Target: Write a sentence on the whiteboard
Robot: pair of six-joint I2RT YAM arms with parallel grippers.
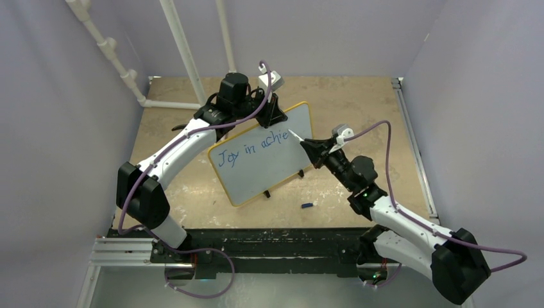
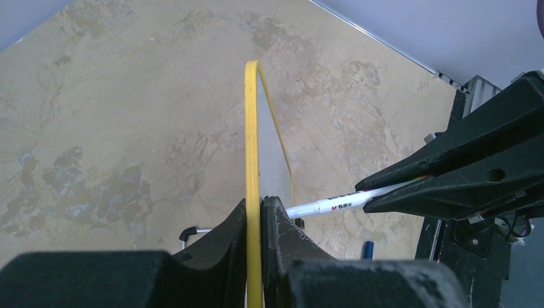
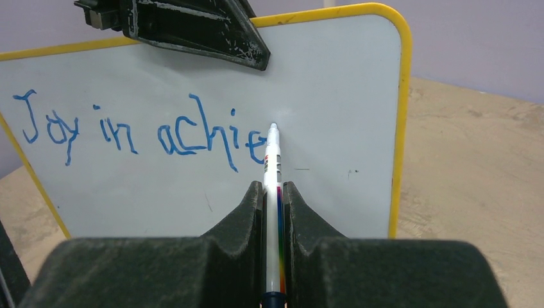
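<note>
The right claw is clenched on a white marker with a rainbow stripe down its barrel. The marker points toward 12 o'clock in the right wrist view, and its tip touches the whiteboard just past the last letter. The sentence so far reads "Joy in achie", in thin, uneven blue letters that sink slightly toward the right. The board is white with a thin yellow rim and rounded corners.

The left claw is clamped on the board's top edge, one finger on each face, with the rim running edge-on between them.

From above, the board stands near the middle of the tan table, propped on small black feet. The left claw grips it at about 1 o'clock and the right claw meets it at 3 o'clock. A small blue cap lies on the table at about 5 o'clock from the board.
</note>
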